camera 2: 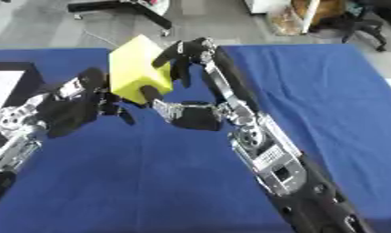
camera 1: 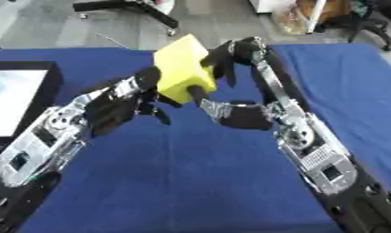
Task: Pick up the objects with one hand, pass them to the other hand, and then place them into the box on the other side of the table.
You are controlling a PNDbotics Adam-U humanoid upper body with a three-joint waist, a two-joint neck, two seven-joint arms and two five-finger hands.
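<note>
Silver, screw-studded forearm housings (with black panels) lead to each black-fingered robot hand.

no readable text in view

no words, labels, brand marks, numbers or signs can be read anywhere in either eye view. the yellow block shows plain faces with no print on them. the blue table cover carries no marking. the black box at the left edge, with its pale inside, shows no lettering. the silver plates on the right hand and forearm have small dark patches, but these are too blurred to tell whether they are writing. the left hand likewise shows nothing legible. the things on the floor beyond the table bear no readable sign.
</note>
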